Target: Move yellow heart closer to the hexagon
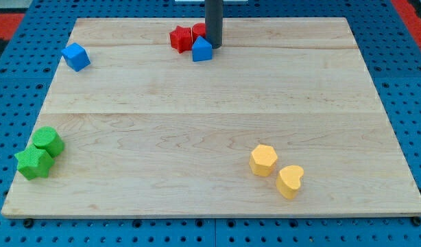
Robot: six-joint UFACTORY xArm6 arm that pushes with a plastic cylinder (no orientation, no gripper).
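Note:
The yellow heart (290, 181) lies near the view's bottom right of the wooden board (210, 116). The yellow hexagon (263, 160) sits just to its upper left, a small gap between them. My tip (214, 45) is at the view's top centre, far from both yellow blocks. It stands right beside a blue block (202, 49) and in front of a red block (199, 30).
A red star-like block (181, 38) lies left of the blue one at the top. A blue cube (75, 56) is at the top left. A green cylinder (48, 141) and a green star (33, 163) sit at the bottom left.

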